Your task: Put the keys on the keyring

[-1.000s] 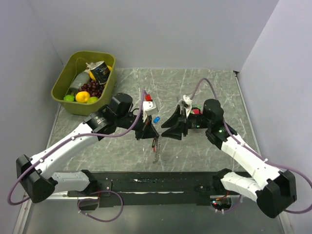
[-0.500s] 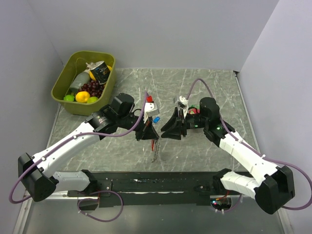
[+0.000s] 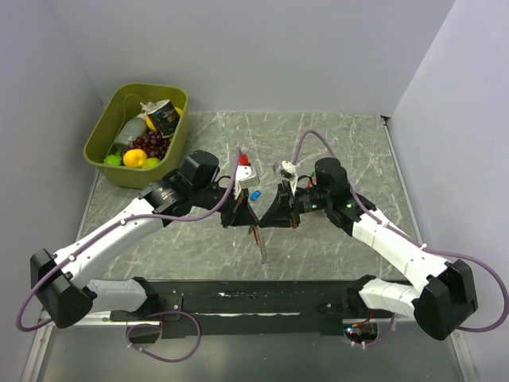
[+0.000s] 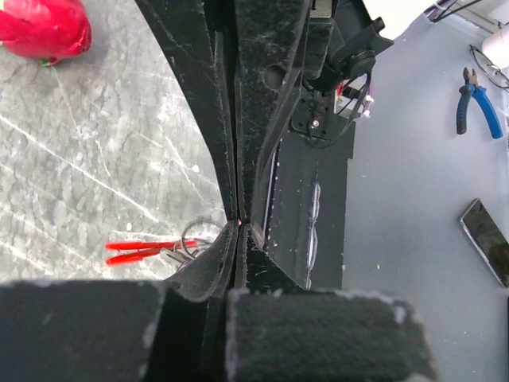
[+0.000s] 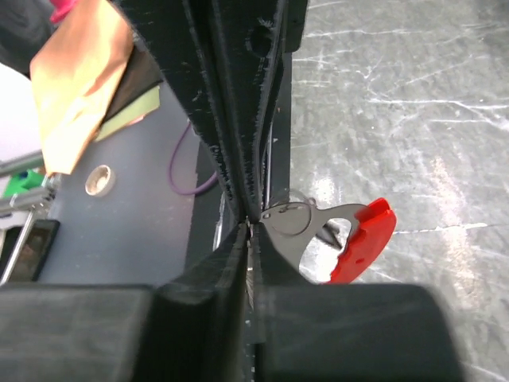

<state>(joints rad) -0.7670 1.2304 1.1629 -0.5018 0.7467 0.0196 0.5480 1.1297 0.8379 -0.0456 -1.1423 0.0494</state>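
Note:
The keyring [image 3: 256, 235] hangs between my two grippers over the middle of the table, its silvery chain dangling below. My left gripper [image 3: 246, 216] is shut on it. In the left wrist view the tips [image 4: 239, 227] meet, and the keyring's red clip [image 4: 147, 251] and rings stick out to their left. My right gripper [image 3: 271, 219] faces the left one tip to tip. It is shut [image 5: 253, 227] on the keyring's metal, beside a grey and red tab [image 5: 350, 239]. A small blue object [image 3: 255, 195] lies on the table just beyond both grippers.
A green bin [image 3: 98, 137] of toy fruit and a can stands at the back left. A red toy fruit [image 4: 40, 28] lies on the marble near the grippers. The black base rail [image 3: 254, 301] runs along the near edge.
My right gripper has moved left up to the left gripper's tips and gone from open to shut on the keyring. The left arm has barely moved.

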